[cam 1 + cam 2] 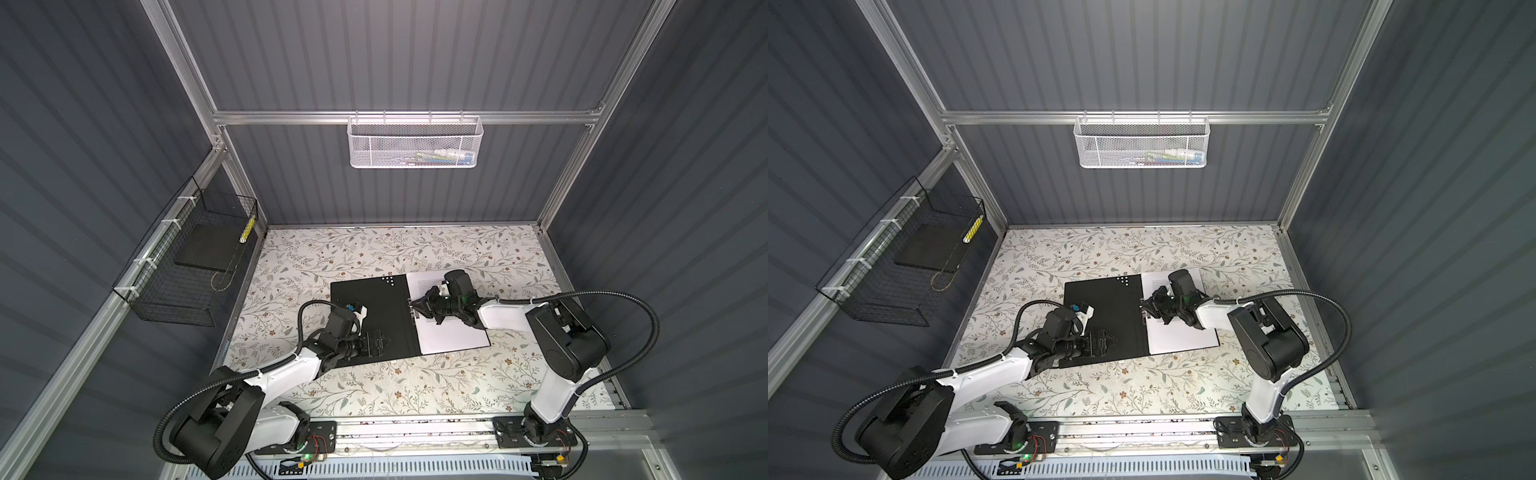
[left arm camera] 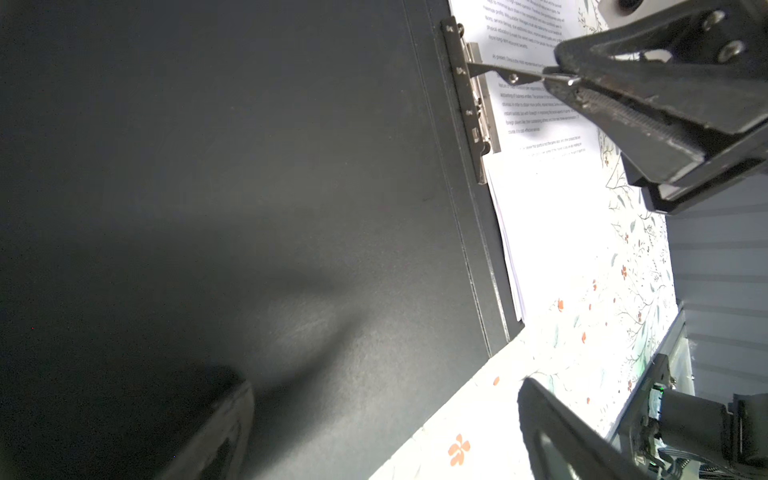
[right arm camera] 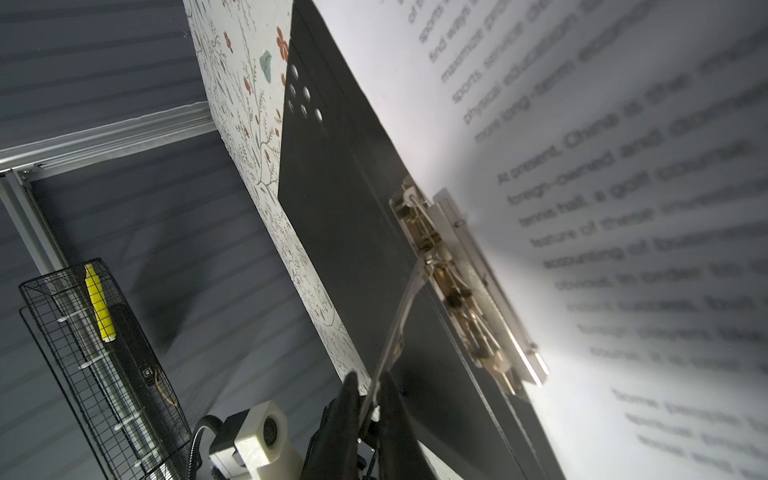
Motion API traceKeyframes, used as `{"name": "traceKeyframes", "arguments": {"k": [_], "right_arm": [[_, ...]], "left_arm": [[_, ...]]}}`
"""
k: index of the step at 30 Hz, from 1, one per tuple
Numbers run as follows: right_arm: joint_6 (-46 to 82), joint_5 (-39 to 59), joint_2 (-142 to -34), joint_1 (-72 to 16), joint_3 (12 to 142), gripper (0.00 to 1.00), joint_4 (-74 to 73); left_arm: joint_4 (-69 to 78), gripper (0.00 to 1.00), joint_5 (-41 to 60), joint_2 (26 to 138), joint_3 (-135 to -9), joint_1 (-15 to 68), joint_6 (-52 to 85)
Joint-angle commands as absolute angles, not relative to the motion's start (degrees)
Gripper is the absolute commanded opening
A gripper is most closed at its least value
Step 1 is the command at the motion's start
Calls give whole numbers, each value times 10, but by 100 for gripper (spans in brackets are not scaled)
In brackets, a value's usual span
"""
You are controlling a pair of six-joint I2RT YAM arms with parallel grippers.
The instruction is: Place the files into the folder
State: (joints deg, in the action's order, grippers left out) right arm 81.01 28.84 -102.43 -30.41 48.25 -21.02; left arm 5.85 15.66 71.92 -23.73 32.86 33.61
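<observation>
The folder (image 1: 365,307) (image 1: 1108,307) lies open on the table, black inside facing up. The files (image 1: 453,336) (image 1: 1183,336), white printed sheets, rest on its right half beside the metal clamp (image 3: 465,291) at the spine. My right gripper (image 1: 415,307) (image 1: 1146,307) (image 3: 370,399) is shut on the clamp's thin metal lever (image 3: 399,328) (image 2: 507,75), which stands raised off the sheets. My left gripper (image 1: 382,343) (image 1: 1106,343) (image 2: 386,419) is open low over the folder's left cover (image 2: 249,166) near its front edge, holding nothing.
A black wire basket (image 1: 187,266) with a dark slab and a yellow item hangs on the left wall. A white mesh basket (image 1: 415,141) hangs on the back rail. The floral table cover (image 1: 415,386) surrounds the folder.
</observation>
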Motion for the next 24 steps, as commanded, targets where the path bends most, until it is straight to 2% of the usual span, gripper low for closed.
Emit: {"name": "traceKeyframes", "arguments": {"k": [1,8,15,24], "right_arm": [[813,299,-1033,-308,476,12,-215],[812,307,-1035,-309,475,10,-220],[806,308,-1029,-310,460,0,-231],[783,315,-1043,-308,441,0,-251]], "left_arm": [[8,100,150,743,-227,328,338],[12,100,144,759,-228,328,341],[12,100,139,771,-229,328,345],[0,100,112,769,-225,328,356]]}}
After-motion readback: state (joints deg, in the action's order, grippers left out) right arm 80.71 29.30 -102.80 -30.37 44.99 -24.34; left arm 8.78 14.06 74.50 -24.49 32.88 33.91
